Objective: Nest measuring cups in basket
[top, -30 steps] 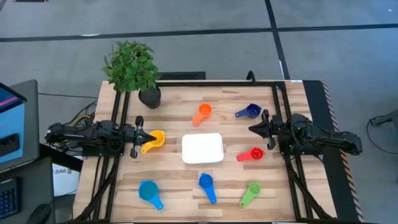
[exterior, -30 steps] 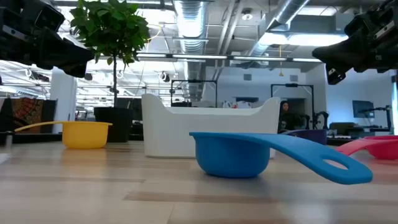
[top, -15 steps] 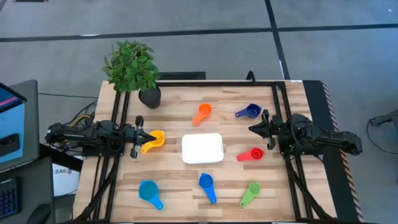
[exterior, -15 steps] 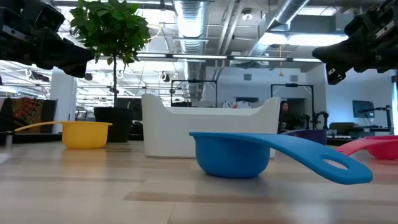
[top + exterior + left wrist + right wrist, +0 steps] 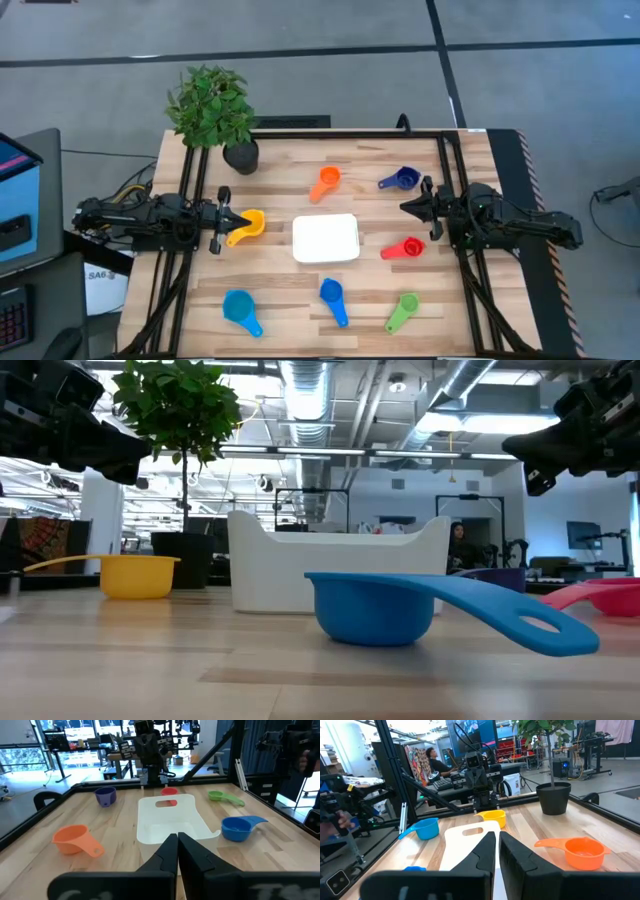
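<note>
White basket [image 5: 326,239] sits empty — left jaws [image 5: 237,221] and right jaws [image 5: 405,208] both closed, holding nothing.

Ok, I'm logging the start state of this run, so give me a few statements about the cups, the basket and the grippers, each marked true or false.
1. The basket holds no cups. True.
2. The yellow cup lies beside the right gripper. False: it lies just in front of the left gripper.
3. The orange cup and the dark blue cup lie on the plant pot's side of the basket. True.
4. The right gripper grips the red cup. False: the red cup lies free on the table, and the gripper is shut on nothing.
5. Two cups are already nested. False: all lie apart.
</note>
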`<state>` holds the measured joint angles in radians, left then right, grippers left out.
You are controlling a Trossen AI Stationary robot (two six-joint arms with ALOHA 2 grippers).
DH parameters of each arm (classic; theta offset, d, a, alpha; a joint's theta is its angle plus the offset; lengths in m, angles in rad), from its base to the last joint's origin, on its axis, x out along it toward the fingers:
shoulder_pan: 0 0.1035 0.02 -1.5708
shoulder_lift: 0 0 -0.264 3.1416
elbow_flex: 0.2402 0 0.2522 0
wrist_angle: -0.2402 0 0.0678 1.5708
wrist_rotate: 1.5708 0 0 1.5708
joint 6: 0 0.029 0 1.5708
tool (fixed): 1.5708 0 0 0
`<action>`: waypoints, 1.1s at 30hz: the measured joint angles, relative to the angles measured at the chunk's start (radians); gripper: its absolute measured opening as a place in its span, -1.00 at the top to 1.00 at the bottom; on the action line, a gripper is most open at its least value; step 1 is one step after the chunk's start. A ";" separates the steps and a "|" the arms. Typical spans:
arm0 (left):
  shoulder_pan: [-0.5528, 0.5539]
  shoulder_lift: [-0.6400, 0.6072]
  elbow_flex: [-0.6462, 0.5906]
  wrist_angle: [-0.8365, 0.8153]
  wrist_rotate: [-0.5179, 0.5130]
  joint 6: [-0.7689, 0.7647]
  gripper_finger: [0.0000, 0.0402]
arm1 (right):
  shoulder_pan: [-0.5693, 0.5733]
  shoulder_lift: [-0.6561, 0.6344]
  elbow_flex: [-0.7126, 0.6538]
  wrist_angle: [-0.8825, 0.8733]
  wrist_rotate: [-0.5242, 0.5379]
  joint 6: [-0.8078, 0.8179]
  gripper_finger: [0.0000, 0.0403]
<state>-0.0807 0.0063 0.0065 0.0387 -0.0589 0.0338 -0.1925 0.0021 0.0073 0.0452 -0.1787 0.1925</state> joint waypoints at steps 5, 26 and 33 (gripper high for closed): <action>0.000 0.000 0.000 0.005 -0.026 0.009 1.00 | 0.000 0.000 0.000 0.028 -0.001 0.053 0.75; 0.013 0.034 0.000 0.046 -0.366 -0.084 0.99 | -0.046 0.121 0.003 0.022 0.371 0.391 0.69; 0.072 0.115 0.000 0.137 -0.499 -0.098 0.80 | -0.131 0.222 0.014 0.137 0.593 0.322 0.50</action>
<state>-0.0087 0.1211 0.0067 0.1762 -0.5575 -0.0643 -0.3233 0.2240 0.0216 0.1824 0.4145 0.5144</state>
